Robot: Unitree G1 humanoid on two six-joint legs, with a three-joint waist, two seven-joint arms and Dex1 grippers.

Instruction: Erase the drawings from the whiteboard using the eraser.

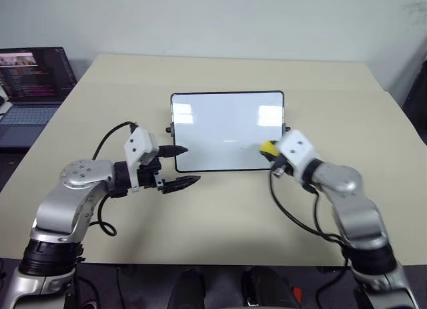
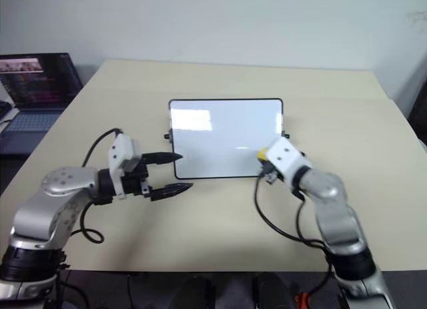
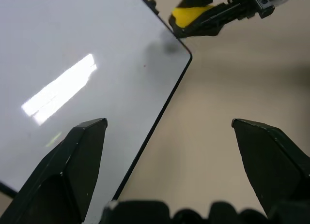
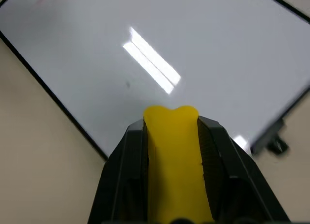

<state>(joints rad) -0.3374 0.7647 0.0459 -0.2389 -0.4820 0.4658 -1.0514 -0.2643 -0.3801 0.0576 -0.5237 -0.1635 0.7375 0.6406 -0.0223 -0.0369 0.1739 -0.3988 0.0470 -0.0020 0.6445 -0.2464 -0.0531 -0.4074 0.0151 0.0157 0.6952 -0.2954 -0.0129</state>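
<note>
Pinching the eraser [image 4: 173, 161] in my right end effector [image 1: 272, 151] at the whiteboard [image 1: 227, 125] corner for wiping, my left end effector [image 1: 179, 167] spread, hovering near its edge.

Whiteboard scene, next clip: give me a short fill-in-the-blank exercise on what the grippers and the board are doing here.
1. The right gripper is shut on the yellow ____.
2. The left gripper has its fingers ____, holding nothing.
3. The whiteboard stands tilted on the beige ____.
4. Off the table's left edge stands an open ____ with a lit screen.

Missing words: eraser; open; table; laptop
</note>
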